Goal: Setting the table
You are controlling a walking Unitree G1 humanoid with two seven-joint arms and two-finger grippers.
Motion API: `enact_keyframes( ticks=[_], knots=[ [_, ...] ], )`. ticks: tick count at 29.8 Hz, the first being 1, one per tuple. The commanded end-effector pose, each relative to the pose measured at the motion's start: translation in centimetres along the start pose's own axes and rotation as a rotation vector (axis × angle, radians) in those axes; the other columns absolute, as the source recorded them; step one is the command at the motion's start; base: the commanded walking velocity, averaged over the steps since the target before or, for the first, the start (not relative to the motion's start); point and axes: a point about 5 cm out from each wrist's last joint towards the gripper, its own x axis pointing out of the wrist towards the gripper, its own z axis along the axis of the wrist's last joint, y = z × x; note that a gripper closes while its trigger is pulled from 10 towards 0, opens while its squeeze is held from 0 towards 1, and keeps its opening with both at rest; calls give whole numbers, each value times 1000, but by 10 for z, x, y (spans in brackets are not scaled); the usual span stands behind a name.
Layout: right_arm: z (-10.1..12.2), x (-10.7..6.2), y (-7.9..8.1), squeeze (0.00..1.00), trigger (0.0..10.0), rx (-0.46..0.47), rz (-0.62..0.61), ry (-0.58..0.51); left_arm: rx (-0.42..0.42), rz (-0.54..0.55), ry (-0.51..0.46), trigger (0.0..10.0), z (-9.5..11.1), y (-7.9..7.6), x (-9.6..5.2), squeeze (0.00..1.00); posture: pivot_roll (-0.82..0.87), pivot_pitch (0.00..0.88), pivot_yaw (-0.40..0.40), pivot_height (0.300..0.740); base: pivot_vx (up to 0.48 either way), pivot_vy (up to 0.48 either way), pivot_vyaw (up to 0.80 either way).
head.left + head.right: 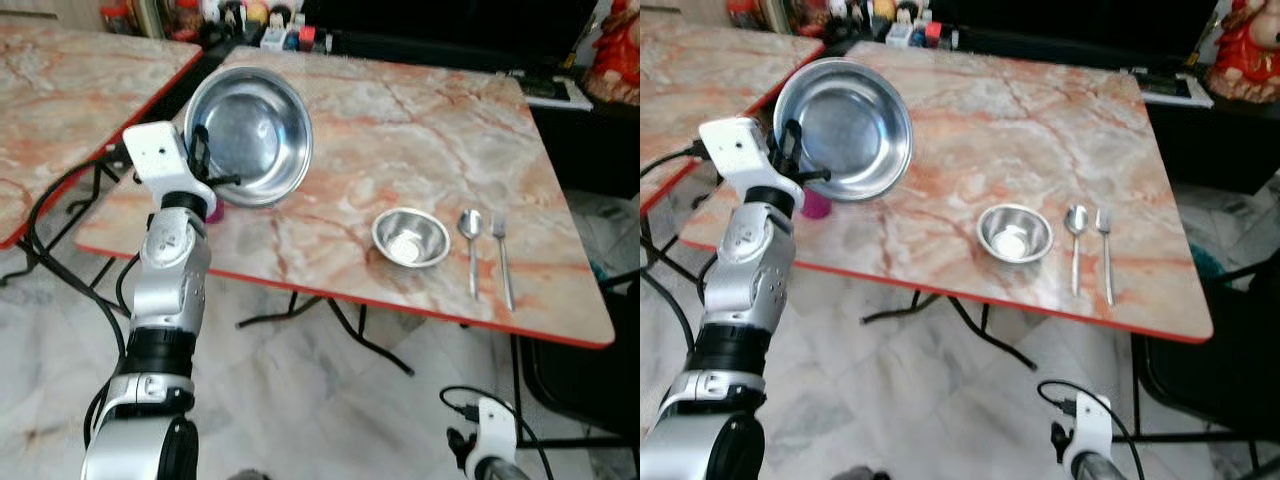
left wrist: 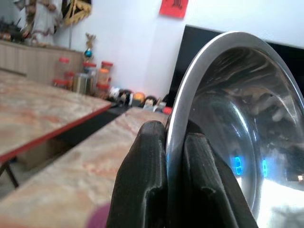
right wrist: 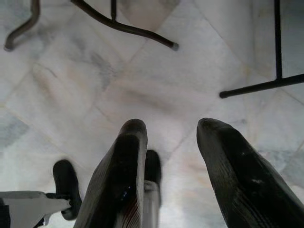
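Left gripper (image 1: 203, 160) is raised at the near left corner of the marble table (image 1: 400, 130), fingers (image 2: 147, 185) clamped on the rim of a large steel plate (image 1: 250, 135). The plate is held tilted, nearly on edge, its hollow facing the room above the table's left part; whether its lower edge touches the tabletop cannot be told. A small magenta object (image 1: 214, 211) sits on the table just below the gripper, mostly hidden.

Toward the near right of the table: a small steel bowl (image 1: 410, 237), upright. Just beside it on the right lie a spoon (image 1: 471, 245) and then a fork (image 1: 502, 258), parallel, handles toward the near edge, close together but apart.

Right gripper (image 3: 171, 175) hangs low over the tiled floor (image 3: 156, 90) beside the table legs, fingers spread, nothing between them.
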Motion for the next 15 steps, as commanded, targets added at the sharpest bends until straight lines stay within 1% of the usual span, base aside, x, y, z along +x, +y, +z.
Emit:
enact_keyframes(
  ticks=[1, 9, 15],
  knots=[
    [-2, 0, 0, 0, 10000, -1, -3, -1, 16, 1, -51, 10000, 11, 2, 2, 0, 19, 92, -52, 740, 0, 480, 0],
    [-2, 0, 2, 0, 10000, 9, -5, -4, 32, -12, -57, 10000, 15, 0, 5, 0, 18, 95, -41, 740, 0, 480, 0],
    [-2, 0, 4, 0, 10000, 14, -7, -5, 47, -2, -64, 10000, 19, 4, 6, 0, 19, 105, -37, 740, 0, 480, 0]
  ],
)
